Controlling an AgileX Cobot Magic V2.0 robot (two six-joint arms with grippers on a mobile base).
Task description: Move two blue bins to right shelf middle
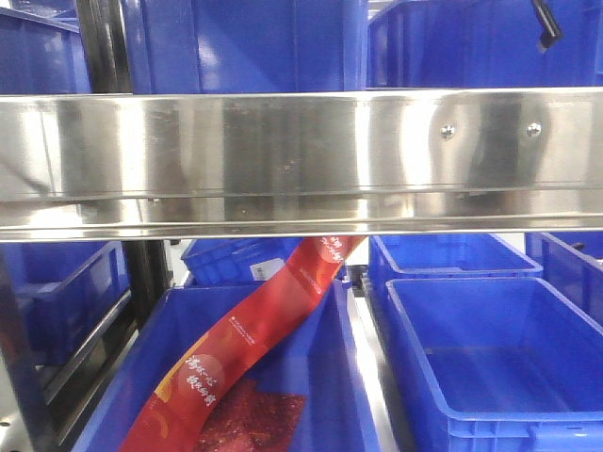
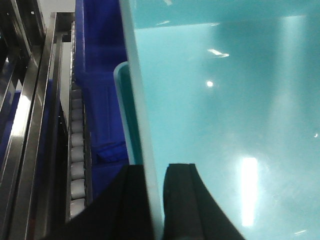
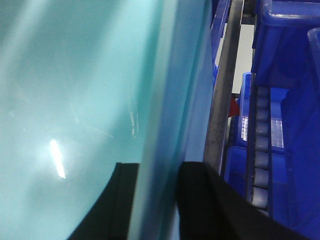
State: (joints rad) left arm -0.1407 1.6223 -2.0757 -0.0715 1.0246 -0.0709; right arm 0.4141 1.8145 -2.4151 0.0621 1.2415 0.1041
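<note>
- Both arms of the mobile robot grip one bin: in the left wrist view the left gripper (image 2: 155,200) has its jaws clamped on a thin upright wall of the bin (image 2: 225,125), one dark finger on each face of the wall.
- The right gripper (image 3: 157,200) does the same on a wall of the bin in the right wrist view, jaws pinched on it.
- The bin's plastic reads pale teal in both wrist cameras, probably a colour cast; whether one bin or a nested pair is held cannot be told.
- Beside the held bin run a steel shelf rail (image 3: 222,100) and a roller track (image 3: 260,150), with more blue bins behind.
- The front camera faces a broad steel shelf beam (image 1: 301,160); below it sit an empty blue bin (image 1: 509,367) and a bin carrying a red packet strip (image 1: 254,348).
- Judged step: transport, with the load carried between the arms near the shelving.
- The next move likely calls for both arms to travel level and together, clearing the beam, and setting the bin on the right shelf's middle tier before release.
</note>
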